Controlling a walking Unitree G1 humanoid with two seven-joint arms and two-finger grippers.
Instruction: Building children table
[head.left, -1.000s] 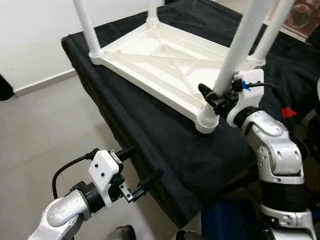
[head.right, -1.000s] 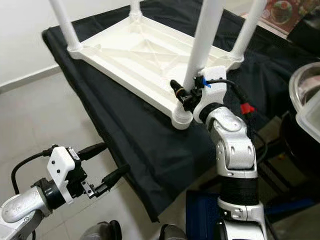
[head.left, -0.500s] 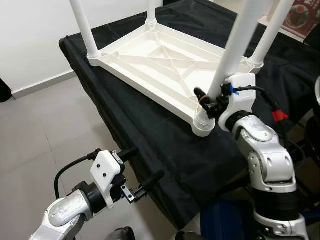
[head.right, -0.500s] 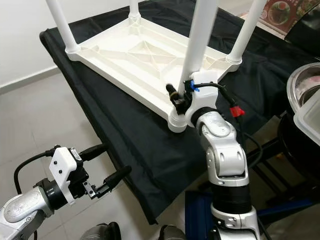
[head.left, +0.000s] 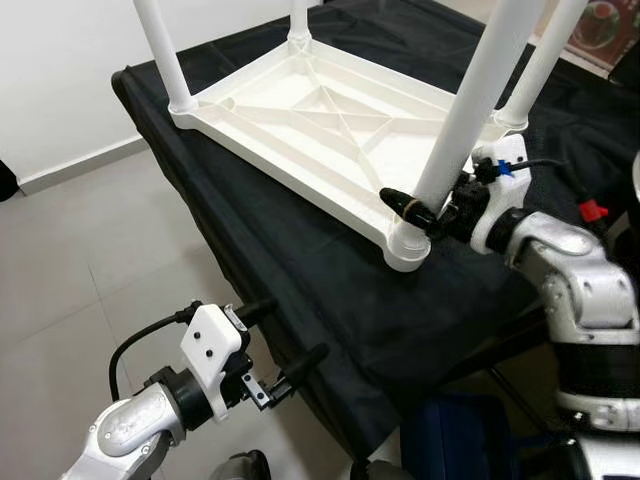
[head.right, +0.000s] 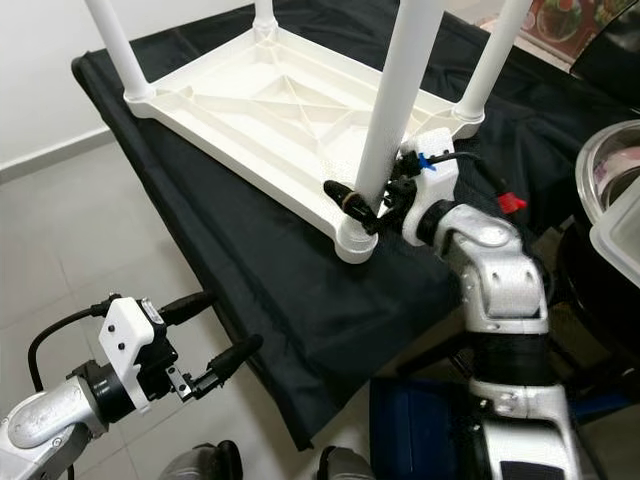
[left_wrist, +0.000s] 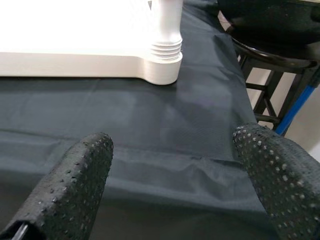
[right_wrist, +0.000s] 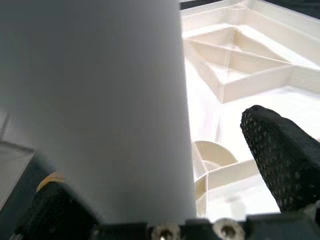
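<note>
Left eye view: the white table (head.left: 320, 120) lies upside down on a black cloth (head.left: 300, 260), its underside ribs facing up and four white legs rising from the corner sockets. The nearest leg (head.left: 470, 110) stands in the corner socket (head.left: 405, 245) closest to me.

I see my right gripper (head.left: 432, 206) placed around this leg just above the socket, one black finger (head.left: 405, 207) showing on the near side of the leg. In the right wrist view the leg (right_wrist: 100, 100) sits between the two fingers, with a gap to the finger on the open side (right_wrist: 280, 155); I cannot tell from these pictures whether the fingers press on the leg or merely stand around it.

Compared with one second ago, the right forearm has swung to the right, but still rises steeply from below. The gripper remains at the same spot on the leg. The table looks as it did, apart from the shift of the camera.

My left gripper (head.left: 270, 340) hangs low off the near edge of the cloth, over the grey tiled floor (head.left: 70, 260), fingers spread apart and holding nothing, as before. In the left wrist view its pads (left_wrist: 75, 185) frame the cloth and the nearest socket (left_wrist: 162, 65).
</note>
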